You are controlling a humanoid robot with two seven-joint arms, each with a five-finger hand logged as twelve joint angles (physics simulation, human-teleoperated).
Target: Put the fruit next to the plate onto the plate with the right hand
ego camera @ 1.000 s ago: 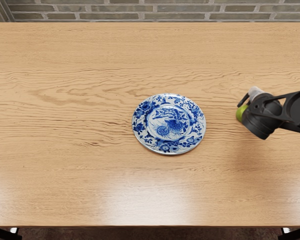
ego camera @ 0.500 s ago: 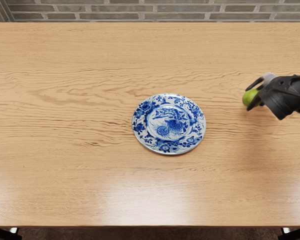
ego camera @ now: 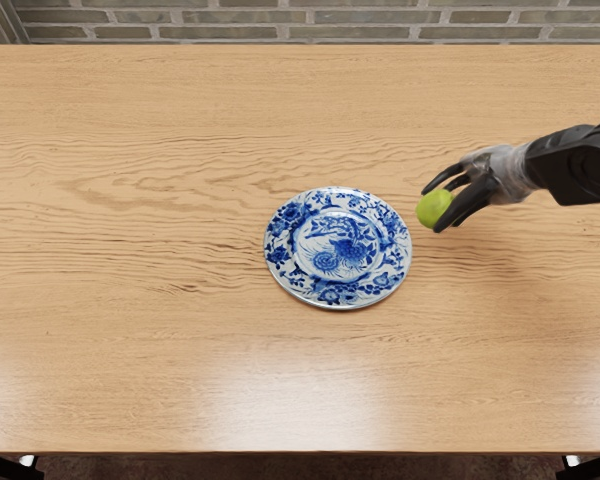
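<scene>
Though half behind fingers (ego camera: pixel 458 208), fruit (ego camera: pixel 431 208) in right robot hand (ego camera: pixel 477 186), near plate (ego camera: pixel 276 246).

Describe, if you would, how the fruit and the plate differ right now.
The fruit is small, round and plain yellow-green; the plate is wide, flat and blue-patterned. The fruit is gripped by the right hand, just right of the plate's rim; the plate lies on the table.

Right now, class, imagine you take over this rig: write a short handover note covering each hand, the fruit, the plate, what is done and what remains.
Right hand: shut on the green fruit, just off the plate on the arm's side.
Left hand: not in view.
Done: fruit grasped.
Left: carry it over the plate, set it down, release.
</scene>
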